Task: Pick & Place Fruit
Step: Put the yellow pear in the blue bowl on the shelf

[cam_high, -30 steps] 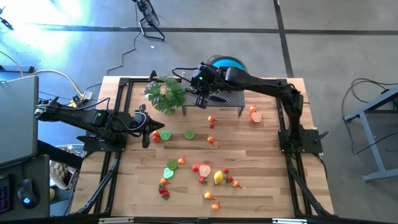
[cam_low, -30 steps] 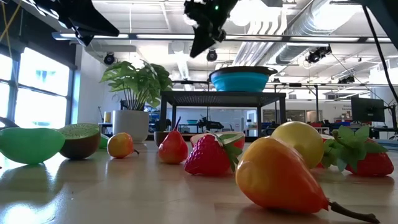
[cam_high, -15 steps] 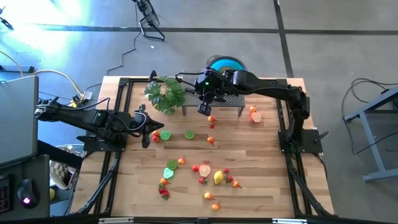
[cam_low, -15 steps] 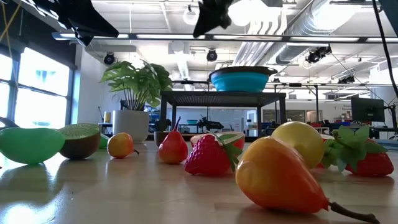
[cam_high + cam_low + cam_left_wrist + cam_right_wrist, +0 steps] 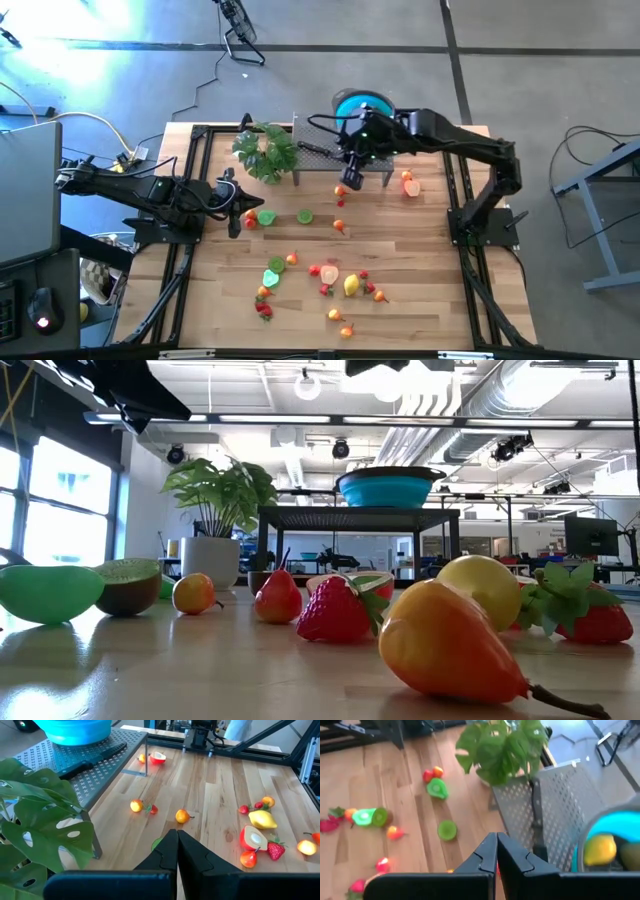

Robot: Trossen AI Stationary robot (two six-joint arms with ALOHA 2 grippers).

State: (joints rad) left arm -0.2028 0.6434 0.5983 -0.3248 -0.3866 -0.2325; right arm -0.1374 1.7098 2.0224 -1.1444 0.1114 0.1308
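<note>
Right gripper [image 5: 343, 180] pinched together, empty, just off the rack [image 5: 310, 155]. Left gripper [image 5: 177, 851] likewise, parked. I'd open, then descend on the nearest fruit [image 5: 339, 191], probably orange.

Blue bowl [image 5: 361, 103] half hidden under right arm in high view; cut by edge in both wrist views. Bowl contents show only in right wrist view: a lemon [image 5: 599, 849], plus one blurred piece cut by the edge. Small fruits [image 5: 345, 284] on worktop still big enough to identify from above. Plant [image 5: 35, 820] cropped in left wrist view.
</note>
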